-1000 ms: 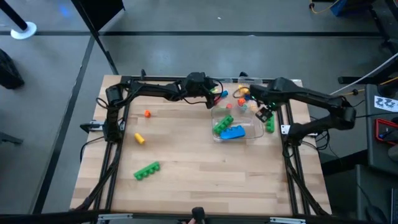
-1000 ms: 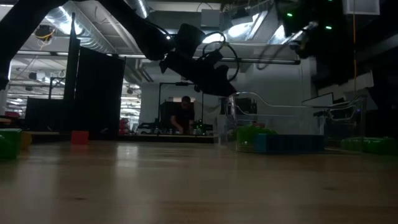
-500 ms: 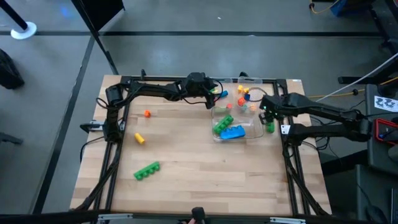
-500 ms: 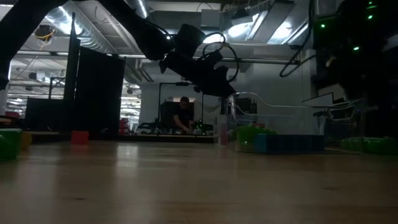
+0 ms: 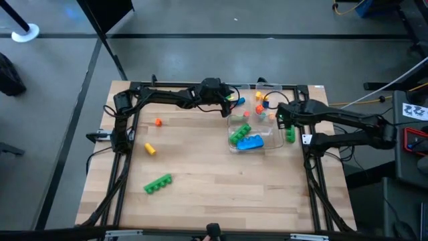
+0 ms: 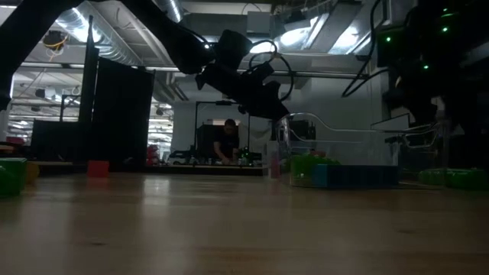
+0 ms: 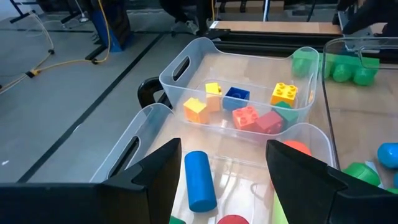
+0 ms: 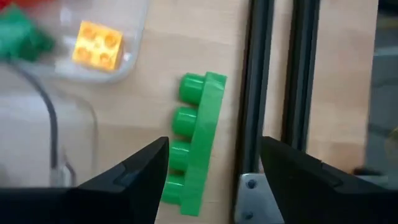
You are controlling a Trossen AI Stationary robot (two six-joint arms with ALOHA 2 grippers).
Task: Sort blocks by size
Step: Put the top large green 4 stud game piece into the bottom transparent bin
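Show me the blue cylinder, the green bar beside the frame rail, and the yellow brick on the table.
blue cylinder [image 7: 200,180], left wrist view, its side.
green bar [image 8: 198,142], right wrist view, its middle.
yellow brick [image 5: 150,149], high view, its centre.

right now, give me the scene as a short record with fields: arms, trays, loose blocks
left gripper: open, above a clear tray holding a blue cylinder
right gripper: open, over the green bar lying on its side by the table's right rail
far tray: small yellow, blue and red bricks
near tray: blue block, green block
loose on table: green bar, yellow piece, orange piece
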